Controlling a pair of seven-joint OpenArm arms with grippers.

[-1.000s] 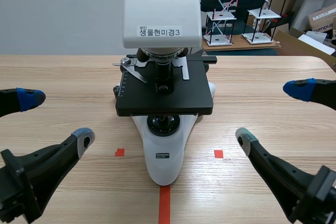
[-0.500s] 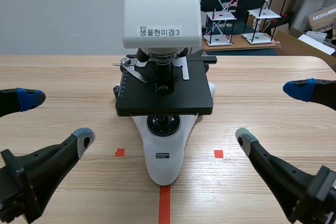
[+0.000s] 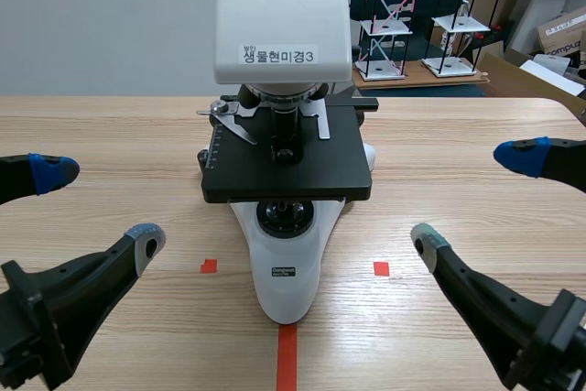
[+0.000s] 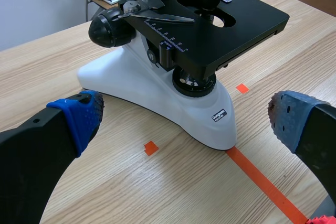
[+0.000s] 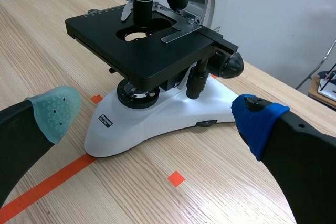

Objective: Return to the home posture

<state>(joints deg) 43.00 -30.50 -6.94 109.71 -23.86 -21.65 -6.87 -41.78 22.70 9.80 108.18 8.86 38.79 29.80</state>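
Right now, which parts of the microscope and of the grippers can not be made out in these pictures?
- Top of the microscope: cut off by the frame edge in all three views; eyepieces unseen.
- Its base label: print too small to read in any view.
- The left gripper and right gripper are open; their arms are cut off by the scene view's edges.

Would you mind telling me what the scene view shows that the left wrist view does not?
Of the two, only the scene view shows the microscope's white head and the right gripper, which is open. The left wrist view shows the black focus knob plainly. Both show the black stage, the white base, the tape line and the left gripper, fingers open.
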